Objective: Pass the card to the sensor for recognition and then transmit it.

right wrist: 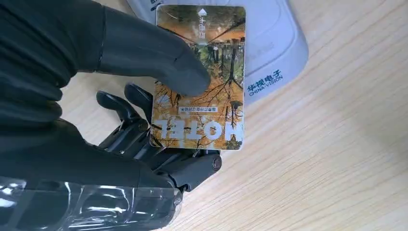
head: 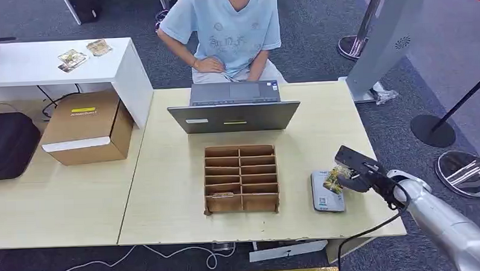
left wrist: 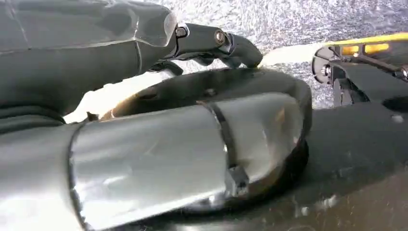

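Note:
My right hand (head: 356, 167) pinches a hotel card (head: 335, 179) printed with autumn trees, thumb on its face and fingers behind it. It holds the card just over the white card sensor (head: 327, 192) on the table's right part. In the right wrist view the card (right wrist: 216, 67) overlaps the sensor (right wrist: 274, 43), which carries blue CHINA-VISION lettering; the hand (right wrist: 139, 96) grips it from one side. Whether the card touches the sensor I cannot tell. The left wrist view has my left hand (left wrist: 211, 43) hanging with its dark fingers open and nothing in them.
A brown cardboard divider box (head: 241, 178) with several slots stands mid-table. Behind it is an open laptop (head: 233, 108), with a seated person (head: 228, 33) in a light blue shirt beyond. A cardboard box (head: 89, 125) and a white side table (head: 60, 60) with two cards stand left.

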